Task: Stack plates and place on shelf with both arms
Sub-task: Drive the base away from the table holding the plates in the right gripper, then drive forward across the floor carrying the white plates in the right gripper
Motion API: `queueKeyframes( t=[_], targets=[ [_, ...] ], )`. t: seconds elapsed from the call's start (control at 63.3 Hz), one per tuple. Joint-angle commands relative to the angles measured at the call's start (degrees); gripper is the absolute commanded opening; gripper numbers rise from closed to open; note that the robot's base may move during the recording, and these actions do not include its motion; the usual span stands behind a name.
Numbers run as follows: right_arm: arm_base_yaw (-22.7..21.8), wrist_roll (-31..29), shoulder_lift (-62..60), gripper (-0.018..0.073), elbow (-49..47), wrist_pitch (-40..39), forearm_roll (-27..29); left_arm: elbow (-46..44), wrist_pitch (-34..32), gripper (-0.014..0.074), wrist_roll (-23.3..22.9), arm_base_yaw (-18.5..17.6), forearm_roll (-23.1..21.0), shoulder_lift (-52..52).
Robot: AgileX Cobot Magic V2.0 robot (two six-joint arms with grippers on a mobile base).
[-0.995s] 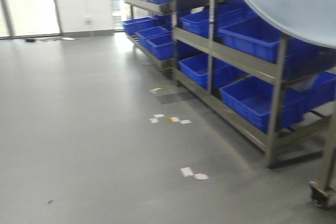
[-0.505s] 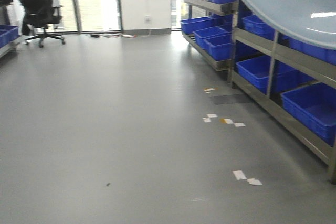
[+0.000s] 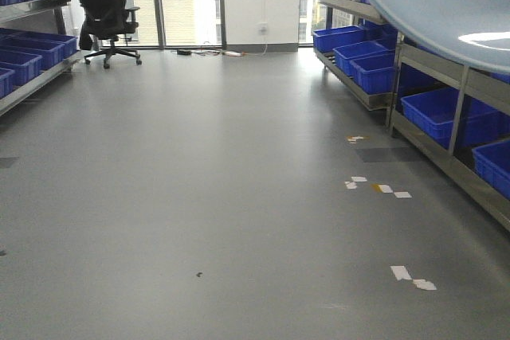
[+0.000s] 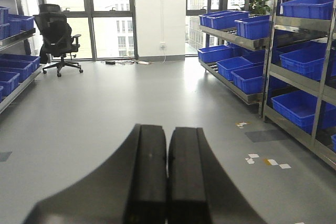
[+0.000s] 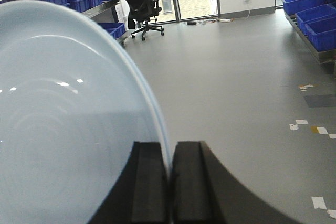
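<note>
Beside the shelf [image 3: 434, 65], on its aisle side | right gripper [image 5: 170, 153] clamped tight on the rim of the pale blue plate [image 5: 63, 129] | plate overlaps shelf's upper tiers and blue crates [image 3: 434, 113] in the front view | left gripper [image 4: 168, 135] fingers pressed together, holding nothing | office chair [image 3: 103, 9] far down-aisle from shelf

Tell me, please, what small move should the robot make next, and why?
Probably turn the base a little further left, away from the shelf on its right, without loosening the grip. The right gripper is shut on the rim of a plate, the left gripper is shut on nothing, and the front view faces open floor, with the shelf and its blue crates off to the side.
</note>
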Motion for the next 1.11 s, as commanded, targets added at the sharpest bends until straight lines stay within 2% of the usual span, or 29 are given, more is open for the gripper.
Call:
queueKeyframes(
  t=[0.0, 1.09],
  targets=[
    [-0.3, -0.18, 0.05, 0.0049, -1.7, -5.72, -0.31, -1.64, -4.74, 0.008, -0.25, -0.01, -0.2, 0.43],
    [-0.3, -0.18, 0.05, 0.0049, -1.7, -5.72, -0.31, -1.64, -4.74, 0.008, -0.25, -0.01, -0.2, 0.43]
  ],
)
